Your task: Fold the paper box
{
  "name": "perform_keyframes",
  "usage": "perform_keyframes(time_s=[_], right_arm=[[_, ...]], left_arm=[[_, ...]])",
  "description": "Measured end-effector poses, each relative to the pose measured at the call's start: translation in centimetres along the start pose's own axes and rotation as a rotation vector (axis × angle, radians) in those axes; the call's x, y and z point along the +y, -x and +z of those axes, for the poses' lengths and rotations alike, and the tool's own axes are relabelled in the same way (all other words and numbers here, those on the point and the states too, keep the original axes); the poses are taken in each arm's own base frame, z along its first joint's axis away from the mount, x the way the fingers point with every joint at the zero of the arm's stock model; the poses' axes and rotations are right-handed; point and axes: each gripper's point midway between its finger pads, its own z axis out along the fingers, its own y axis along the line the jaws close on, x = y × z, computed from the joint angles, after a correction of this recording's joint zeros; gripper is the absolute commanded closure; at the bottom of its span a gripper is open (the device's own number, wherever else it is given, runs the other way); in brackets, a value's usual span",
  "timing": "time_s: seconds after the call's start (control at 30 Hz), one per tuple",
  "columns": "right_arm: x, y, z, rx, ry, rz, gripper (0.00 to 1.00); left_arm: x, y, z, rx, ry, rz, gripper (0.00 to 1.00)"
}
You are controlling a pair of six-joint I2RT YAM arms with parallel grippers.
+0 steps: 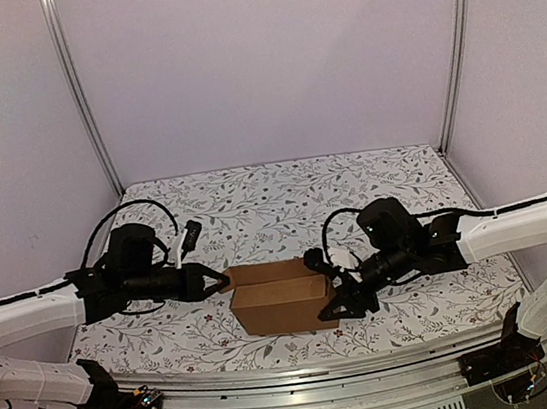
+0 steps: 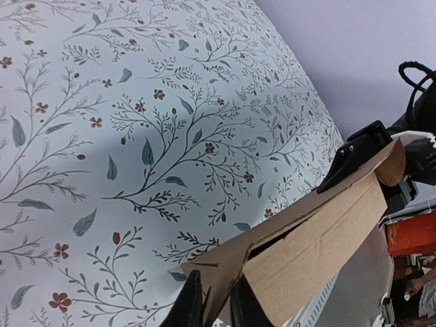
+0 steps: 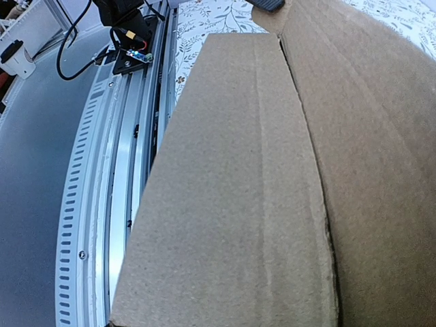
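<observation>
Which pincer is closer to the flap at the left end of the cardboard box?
Left. The left pincer is pinched onto that flap of the paper box. The right pincer is at the opposite end, spanning the box's right side.

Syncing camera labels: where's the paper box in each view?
Top external: the paper box sits at centre, in the lower half of the picture.
Left wrist: lower right, rising toward the right edge.
Right wrist: very close, filling most of the picture.
Shared landmark: the floral cloth under the box, which fills most of the left wrist view and shows as a strip at the top of the right wrist view.
</observation>
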Motion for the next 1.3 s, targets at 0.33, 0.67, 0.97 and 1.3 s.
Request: perform_keyframes(time_s=[0.33,0.67,0.97,1.3], right_arm=[[-0.4,-0.2,0.5,0.006,-0.023,0.01,0.69],[-1.4,-0.6,1.7,-0.003,-0.122,-0.018,0.7],[-2.6,-1.9,3.0,-0.047,-0.188,-0.042,0.72],[-3.9,-3.1,4.9,-0.096,-0.204,-0.046,0.75]], left_arm=[[-0.4,-0.3,0.4,0.014,-0.02,0.0,1.0],[0.4,-0.2,0.8,-0.018,0.064,0.02,1.0],[0.7,-0.3,1.1,-0.099,0.128,0.08,1.0],[1.7,-0.9,1.3,-0.166,0.199,0.126,1.0]])
